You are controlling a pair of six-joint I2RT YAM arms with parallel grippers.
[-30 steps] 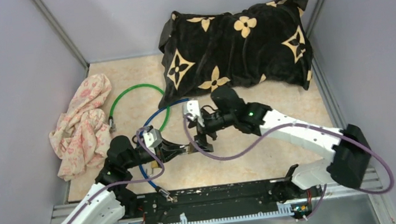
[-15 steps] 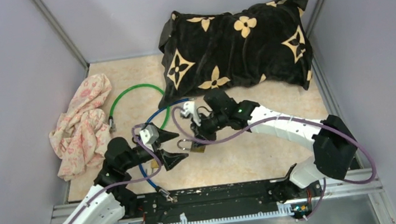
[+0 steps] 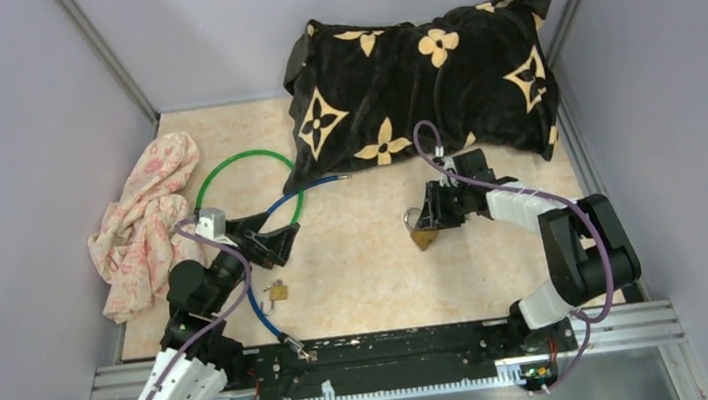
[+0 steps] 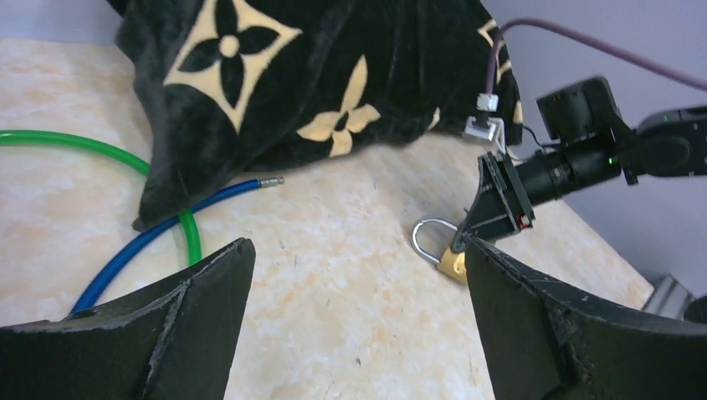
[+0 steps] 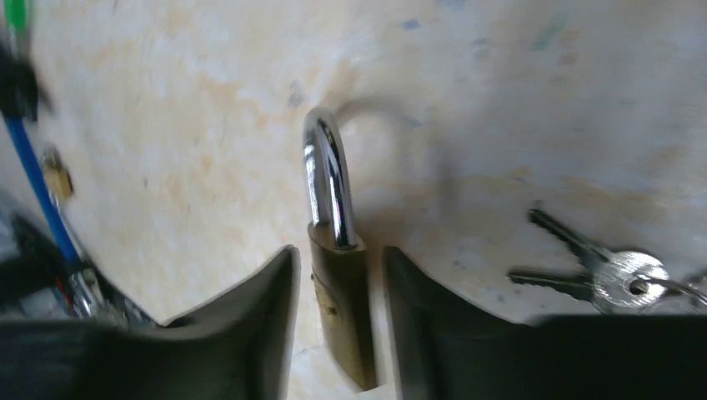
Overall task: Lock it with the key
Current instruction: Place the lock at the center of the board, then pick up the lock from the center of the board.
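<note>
**Brass padlock with steel shackle** (image 5: 342, 321): just off the near edge of the black flower-patterned pillow (image 3: 422, 77). Its body is between the opening fingers of the right pincer (image 5: 338, 258), with the shackle protruding.

**Silver keys on a ring** (image 5: 613, 275): flat on the beige table (image 3: 370, 289), to the right of the padlock.

**Left pincer** (image 4: 358, 250): released, fingers spread wide, off the pillow's near-left corner.

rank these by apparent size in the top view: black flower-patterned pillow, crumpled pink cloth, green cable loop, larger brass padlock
1. black flower-patterned pillow
2. crumpled pink cloth
3. green cable loop
4. larger brass padlock
</note>
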